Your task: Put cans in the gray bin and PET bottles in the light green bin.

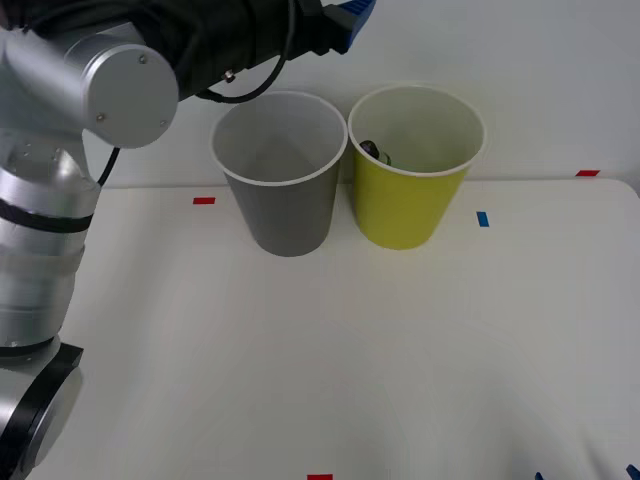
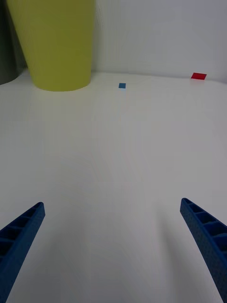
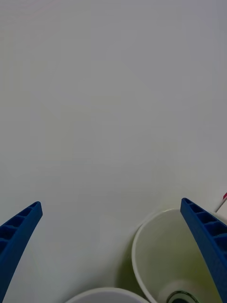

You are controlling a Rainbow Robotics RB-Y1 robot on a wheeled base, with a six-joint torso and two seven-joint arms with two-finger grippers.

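The gray bin [image 1: 280, 190] and the light green bin [image 1: 412, 195] stand side by side at the table's far edge. Inside the light green bin lies the PET bottle [image 1: 372, 151], dark at its top, with a bit of its green label [image 3: 178, 297] showing at the bin's bottom. My left gripper [image 1: 352, 18] hangs open and empty high above the bins, over the light green bin's rim [image 3: 139, 244] and the gray bin's rim [image 3: 106, 294]. My right gripper [image 2: 112, 203] stands open and empty low over the table, near its front right [image 1: 586, 472]. Cans are out of view.
Small tape marks lie on the white table [image 1: 330, 360]: red [image 1: 204, 200], blue [image 1: 483, 218] and red [image 1: 587, 173] near the bins, one more red [image 1: 320, 477] at the front edge. A white wall rises right behind the bins.
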